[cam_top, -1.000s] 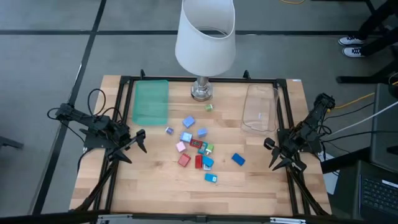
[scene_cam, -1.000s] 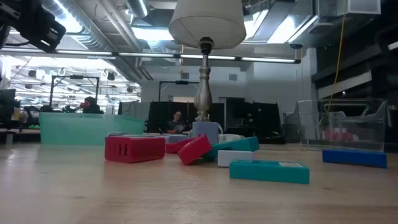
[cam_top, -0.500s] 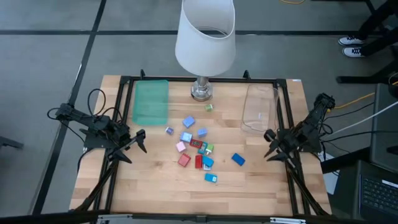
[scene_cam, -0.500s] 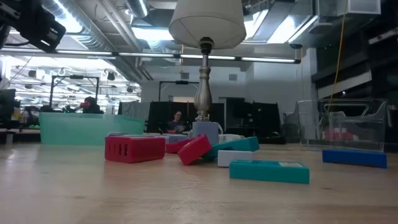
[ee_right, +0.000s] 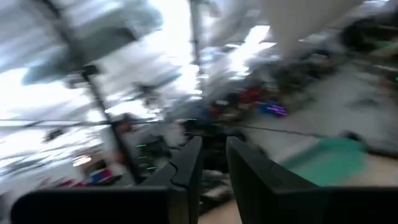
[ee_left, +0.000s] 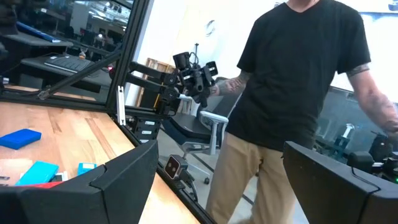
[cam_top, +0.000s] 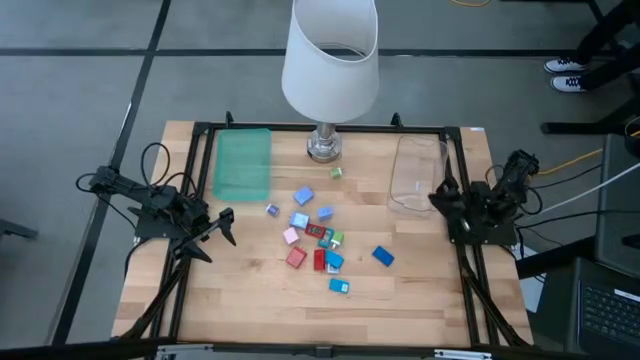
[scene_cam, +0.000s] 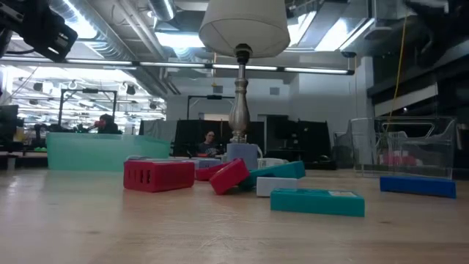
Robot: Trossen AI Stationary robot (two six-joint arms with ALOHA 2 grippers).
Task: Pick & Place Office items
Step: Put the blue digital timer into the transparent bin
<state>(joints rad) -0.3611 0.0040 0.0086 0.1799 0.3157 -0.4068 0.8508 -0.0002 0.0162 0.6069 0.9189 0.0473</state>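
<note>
Office items (cam_top: 318,238) scattered loose at mid-worktop (cam_top: 240,300), in front of the lamp (cam_top: 329,60): blue, red, pink and green blocks, one blue piece (cam_top: 383,256) lying apart toward the clear bin (cam_top: 416,175). None seen in the bin or on the green tray (cam_top: 243,163) from the high view. Left gripper (cam_top: 222,232) parked at the worktop's left edge, jaws spread wide, empty. Right gripper (cam_top: 441,195) raised beside the bin's near end, jaws nearly pressed together with only a thin gap in the right wrist view, nothing pinched. Person (ee_left: 292,93) standing off the worktop's near edge, seen from the left wrist view. Probably still at the reach stage, no piece picked yet. Next move likely: spread the right jaws, swing down over the lone blue piece, square to its narrow sides, then pinch. Low, flat blocks; little margin for a slanted descent.
</note>
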